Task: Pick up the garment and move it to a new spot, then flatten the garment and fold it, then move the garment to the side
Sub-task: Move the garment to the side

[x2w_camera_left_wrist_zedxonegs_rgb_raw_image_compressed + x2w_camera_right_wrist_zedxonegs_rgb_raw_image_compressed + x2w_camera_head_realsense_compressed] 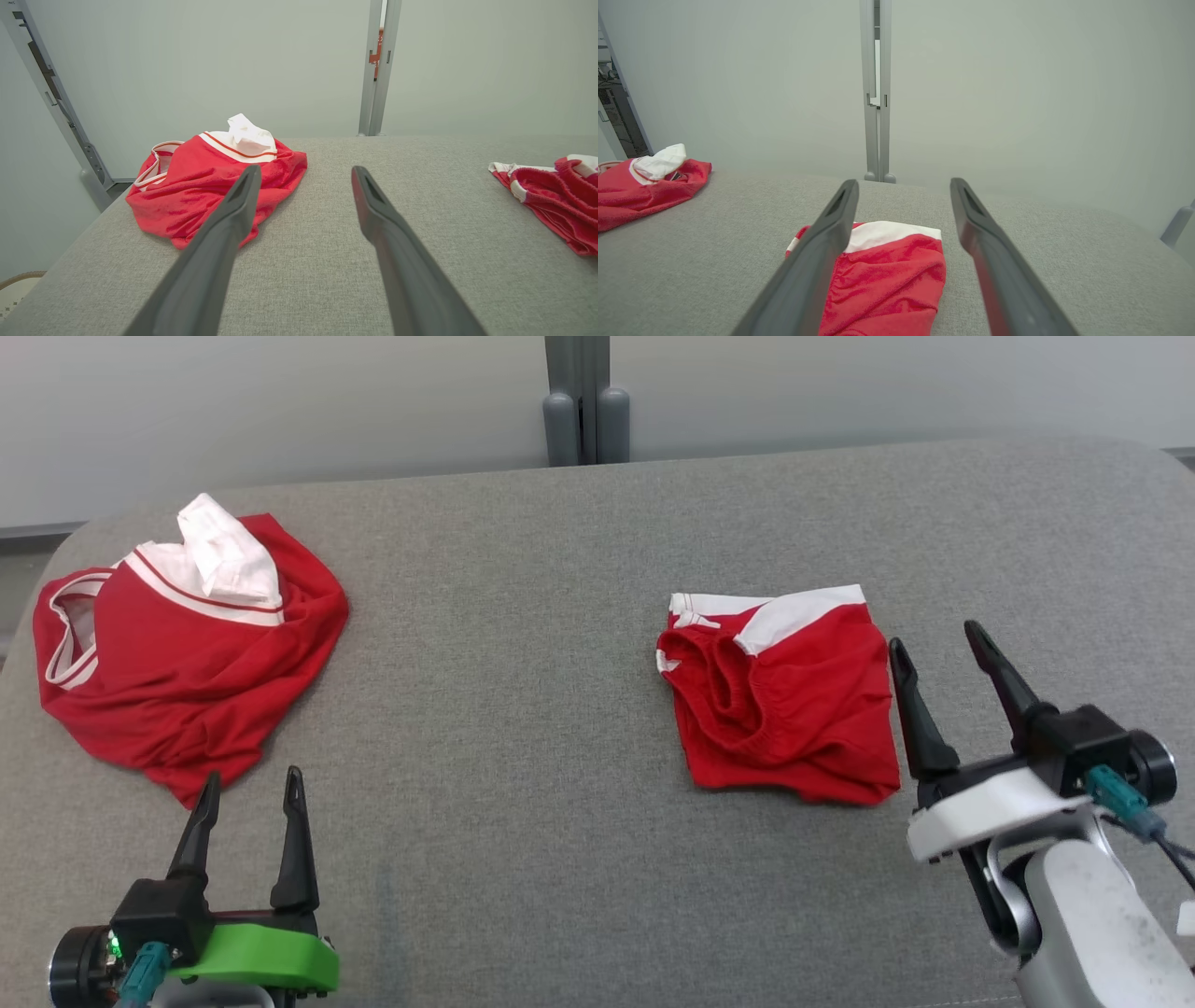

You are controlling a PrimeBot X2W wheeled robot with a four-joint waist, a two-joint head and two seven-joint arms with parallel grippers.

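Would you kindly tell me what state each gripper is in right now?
Left gripper: open, holding nothing.
Right gripper: open, holding nothing.

a grey, woven-fabric tabletop point(523, 728) with rounded far corners carries two pieces of clothing, well apart. toward its far left corner lies a crumpled red garment point(187, 663), bunched in loose folds, with white trim edged by a thin red stripe and a white piece sticking up at its far side. right of the middle lies a folded red garment point(784, 709), a compact, roughly square bundle with a white band along its far edge and a gathered waistband on its left.
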